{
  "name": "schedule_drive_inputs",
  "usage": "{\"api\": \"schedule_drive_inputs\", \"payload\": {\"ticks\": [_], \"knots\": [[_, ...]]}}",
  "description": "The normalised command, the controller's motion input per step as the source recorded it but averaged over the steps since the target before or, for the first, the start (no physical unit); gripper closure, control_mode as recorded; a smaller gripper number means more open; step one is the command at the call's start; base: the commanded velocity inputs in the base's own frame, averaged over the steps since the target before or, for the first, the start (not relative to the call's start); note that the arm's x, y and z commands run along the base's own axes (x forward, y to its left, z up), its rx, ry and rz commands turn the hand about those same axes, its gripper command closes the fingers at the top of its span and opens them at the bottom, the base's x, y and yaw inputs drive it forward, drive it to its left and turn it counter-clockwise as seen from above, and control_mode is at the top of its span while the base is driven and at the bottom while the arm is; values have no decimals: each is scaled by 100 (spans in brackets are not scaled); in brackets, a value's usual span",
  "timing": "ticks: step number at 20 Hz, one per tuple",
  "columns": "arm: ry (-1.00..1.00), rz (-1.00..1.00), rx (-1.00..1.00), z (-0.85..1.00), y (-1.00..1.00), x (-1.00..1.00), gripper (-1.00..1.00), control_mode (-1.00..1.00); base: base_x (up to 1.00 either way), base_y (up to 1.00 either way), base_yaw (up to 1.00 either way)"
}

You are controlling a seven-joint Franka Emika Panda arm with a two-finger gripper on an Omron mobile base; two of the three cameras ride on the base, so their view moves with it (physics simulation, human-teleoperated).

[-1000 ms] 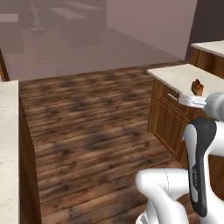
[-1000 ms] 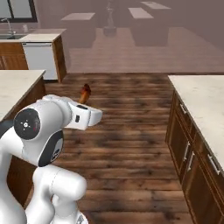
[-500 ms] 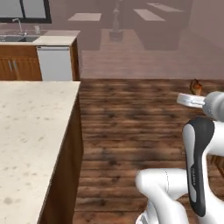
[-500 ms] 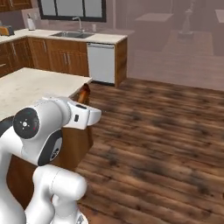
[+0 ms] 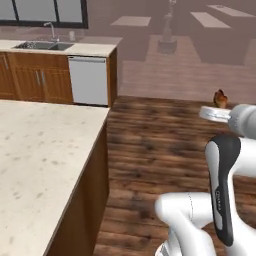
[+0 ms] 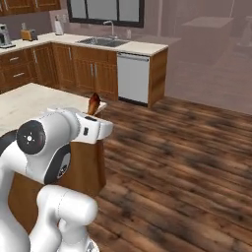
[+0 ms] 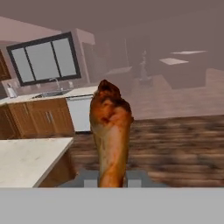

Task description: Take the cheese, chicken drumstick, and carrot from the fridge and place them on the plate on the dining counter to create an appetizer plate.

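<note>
My gripper (image 7: 111,180) is shut on the chicken drumstick (image 7: 110,129), a dark brown roasted piece that stands upright out of the jaws with its thick end up. From the left base view the drumstick (image 5: 220,98) pokes up above the hand at the right edge, over the wooden floor. In the right base view the drumstick (image 6: 93,104) rises just behind the arm's white wrist, in front of a counter corner.
A beige speckled counter (image 5: 40,150) with a wooden base fills the left. Its corner (image 6: 29,101) lies beside the arm. At the back stand wooden cabinets with a sink (image 5: 42,45) and a white dishwasher (image 5: 89,80). Open wooden floor (image 6: 187,157) stretches right.
The whole picture has swung: the base has turned, bringing the speckled counter, sink and dishwasher into view. The drumstick stays in the shut gripper as before.
</note>
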Motion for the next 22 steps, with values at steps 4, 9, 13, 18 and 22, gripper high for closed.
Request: {"api": "schedule_drive_inputs", "payload": {"ticks": [4,9,13,18,22], "knots": [[0,0,0,0,0,0,100,100,100,-57,2],[0,0,0,0,0,0,100,100,99,-58,-14],[0,0,0,0,0,0,100,100,87,-50,-34],[0,0,0,0,0,0,100,100,70,-62,-43],[0,0,0,0,0,0,100,100,42,-84,-53]]}}
